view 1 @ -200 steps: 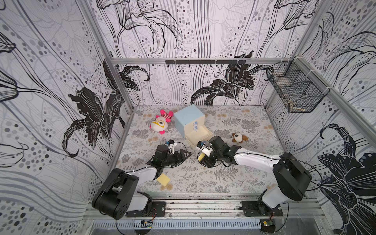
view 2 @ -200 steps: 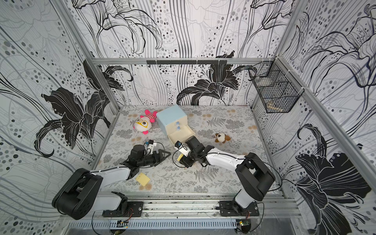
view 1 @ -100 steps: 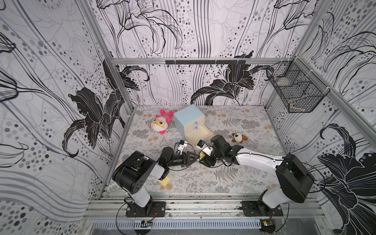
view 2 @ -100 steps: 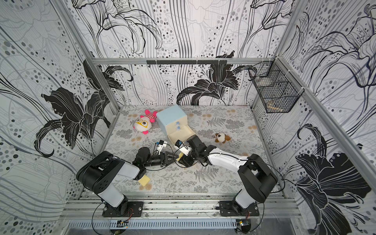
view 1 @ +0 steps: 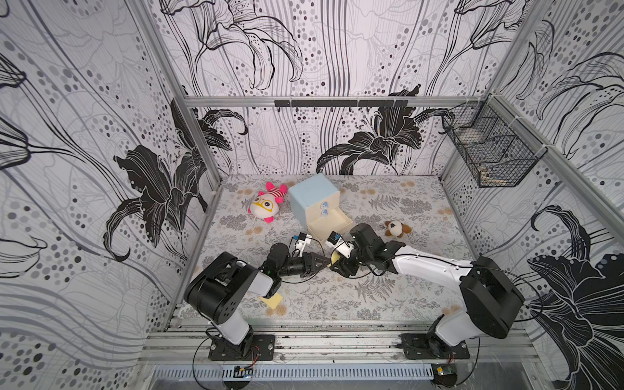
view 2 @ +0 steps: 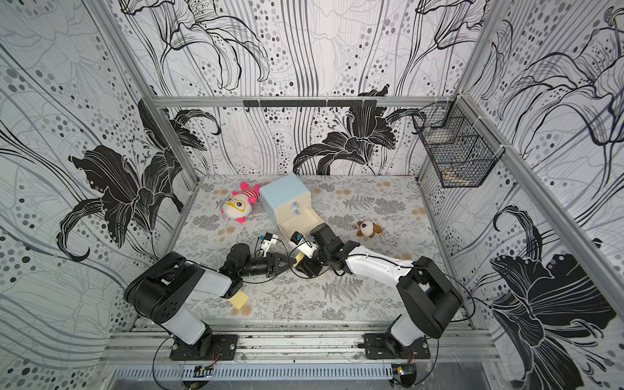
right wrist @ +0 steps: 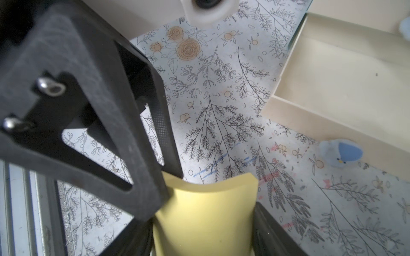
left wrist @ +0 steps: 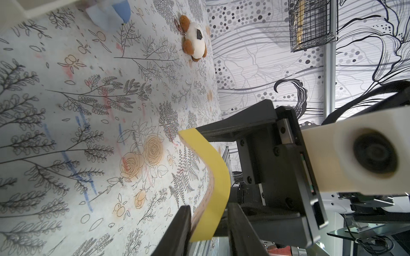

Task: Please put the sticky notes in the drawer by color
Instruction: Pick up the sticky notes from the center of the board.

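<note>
1. Step in hand, as judged: a transfer or regrasp of the yellow sticky pad [left wrist: 208, 159] between the right gripper [right wrist: 199, 223] and the left gripper [left wrist: 208, 208]. It is done in the air over the middle of the bench [view 1: 388, 304], just in front of the open bottom drawer [right wrist: 332, 77].
2. The pad is clamped edge to edge across the right gripper's wide-set jaws and is bowed by that squeeze.
3. The left gripper's jaws are seen narrowed around one end of the pad. Whether both fingers actually press on it cannot be told, though that end is in view between the fingertips.
4. A firm pinch by the left gripper should be confirmed before the right one is released, or the pad may be dropped.
5. The right jaws should be opened slowly, as the bowed pad is likely to spring flat and could be flicked out of a shallow pinch.
6. A deeper bite, well in from the corner, is advised so that sheets are not fanned.
7. The drawer chest [view 1: 312, 199] stands toward the bench's back edge. Its bottom drawer is pulled out and looks empty, so yellow can be assigned there.
8. A second yellow pad [view 1: 271, 300] lies flat near the front-left corner. The same drawer is to be used for it.
</note>
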`<state>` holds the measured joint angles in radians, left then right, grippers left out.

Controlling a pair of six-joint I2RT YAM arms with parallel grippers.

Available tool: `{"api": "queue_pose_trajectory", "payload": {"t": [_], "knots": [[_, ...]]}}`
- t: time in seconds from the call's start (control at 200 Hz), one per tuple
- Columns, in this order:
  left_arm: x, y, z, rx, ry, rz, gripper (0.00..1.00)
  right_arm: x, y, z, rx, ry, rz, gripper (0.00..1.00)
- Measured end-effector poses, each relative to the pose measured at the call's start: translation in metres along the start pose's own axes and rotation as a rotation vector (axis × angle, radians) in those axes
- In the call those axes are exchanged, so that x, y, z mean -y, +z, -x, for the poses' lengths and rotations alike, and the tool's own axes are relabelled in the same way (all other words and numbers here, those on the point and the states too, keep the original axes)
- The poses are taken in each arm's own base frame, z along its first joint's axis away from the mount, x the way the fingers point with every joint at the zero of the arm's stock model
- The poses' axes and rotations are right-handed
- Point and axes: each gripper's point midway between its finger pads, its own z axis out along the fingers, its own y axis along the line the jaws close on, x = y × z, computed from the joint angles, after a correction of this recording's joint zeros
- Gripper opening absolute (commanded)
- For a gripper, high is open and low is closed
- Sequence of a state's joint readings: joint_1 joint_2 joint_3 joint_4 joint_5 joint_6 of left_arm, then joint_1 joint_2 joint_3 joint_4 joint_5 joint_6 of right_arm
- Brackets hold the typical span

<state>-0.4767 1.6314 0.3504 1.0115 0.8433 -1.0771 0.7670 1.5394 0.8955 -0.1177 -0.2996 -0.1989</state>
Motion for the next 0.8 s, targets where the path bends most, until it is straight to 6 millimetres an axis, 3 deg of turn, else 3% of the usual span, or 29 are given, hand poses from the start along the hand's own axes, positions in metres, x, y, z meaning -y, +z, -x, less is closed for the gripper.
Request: {"api": "queue_pose_trajectory", "payload": {"t": [0.295,0.541,0.676,0.801], "knots": [[-0.003,0.000,0.000,-0.013,0.046,0.041,0.13,0.001,0.000,0.000,-0.001,0.009,-0.002,0.76],[-0.002,0.000,0.001,-0.007,0.046,0.049,0.08,0.004,-0.005,0.003,0.012,0.017,-0.024,0.93],[0.002,0.000,0.009,0.029,0.059,0.053,0.03,0.009,-0.020,0.016,0.063,0.021,-0.050,0.99],[0.009,0.000,0.023,0.089,0.062,0.046,0.02,0.030,-0.044,0.031,0.150,0.059,-0.133,0.99]]}}
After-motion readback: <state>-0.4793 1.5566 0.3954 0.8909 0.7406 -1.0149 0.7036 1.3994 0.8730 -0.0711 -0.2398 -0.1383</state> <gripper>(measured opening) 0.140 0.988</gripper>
